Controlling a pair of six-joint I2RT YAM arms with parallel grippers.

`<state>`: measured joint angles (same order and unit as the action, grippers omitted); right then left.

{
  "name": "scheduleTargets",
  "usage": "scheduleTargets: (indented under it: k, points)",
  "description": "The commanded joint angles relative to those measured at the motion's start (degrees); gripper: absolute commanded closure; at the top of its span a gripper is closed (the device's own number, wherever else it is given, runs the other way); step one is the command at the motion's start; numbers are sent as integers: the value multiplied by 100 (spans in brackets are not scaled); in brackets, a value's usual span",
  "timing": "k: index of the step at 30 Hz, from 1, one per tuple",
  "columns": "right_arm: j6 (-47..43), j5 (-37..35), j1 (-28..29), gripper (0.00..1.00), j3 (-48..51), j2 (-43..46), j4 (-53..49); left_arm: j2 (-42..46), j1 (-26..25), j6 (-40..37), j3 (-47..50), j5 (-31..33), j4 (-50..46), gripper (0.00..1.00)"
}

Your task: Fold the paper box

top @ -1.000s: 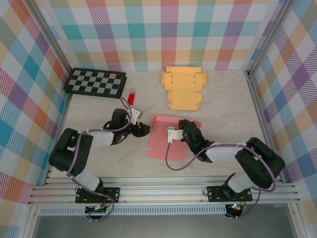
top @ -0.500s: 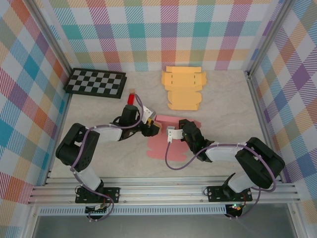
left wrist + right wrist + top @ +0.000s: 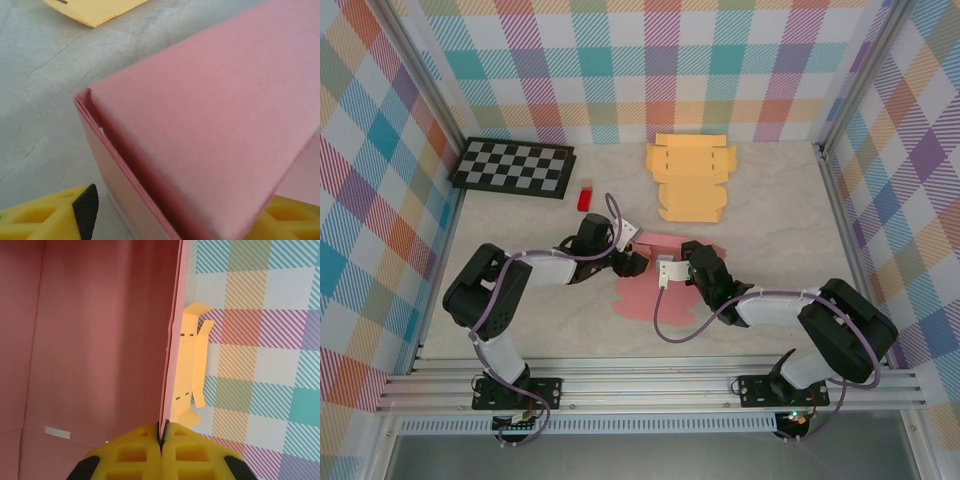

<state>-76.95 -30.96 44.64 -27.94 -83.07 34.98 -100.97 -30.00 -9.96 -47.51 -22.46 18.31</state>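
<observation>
Paper box (image 3: pixel 638 298): plain pink. Flat cut-out (image 3: pixel 692 180): yellow-orange with short black dashes. Board (image 3: pixel 513 166): black-and-white chequered. Small block (image 3: pixel 585 198): red. Table (image 3: pixel 780 230): pale grey, marbled. Walls (image 3: pixel 720 60): multicolour plaid with diagonal hatching. Left hand (image 3: pixel 175 217) and right hand (image 3: pixel 161 440): yellow fingers, black pads.

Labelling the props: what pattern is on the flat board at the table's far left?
The board is black-and-white checkered; top external view.

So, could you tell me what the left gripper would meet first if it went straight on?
The pink box: the left gripper points at its raised folded edge, which in the wrist view sits between the open fingers. Exactly how close it is to the palm is hard to judge.
</observation>
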Motion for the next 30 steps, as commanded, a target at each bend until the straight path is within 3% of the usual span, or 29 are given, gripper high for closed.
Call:
scheduleTargets:
  k: [1,16,21,25,28,30]
  points:
    - [136,403,80,100,96,-27,-966,-129,-33,-79,-239,272,191,33]
    - [205,504,80,100,68,19,-1160,-280,-32,-78,-521,395,439,39]
    - [233,510,80,100,53,-21,-1209,-337,-32,-3,-454,531,502,53]
    - [240,497,80,100,39,-60,-1210,-343,-32,204,-512,987,340,79]
    - [242,483,80,100,35,-77,-1201,-399,-32,890,-808,1644,-176,100]
    - [226,414,86,100,28,-132,-1127,-417,-44,1382,-889,2026,-397,100]
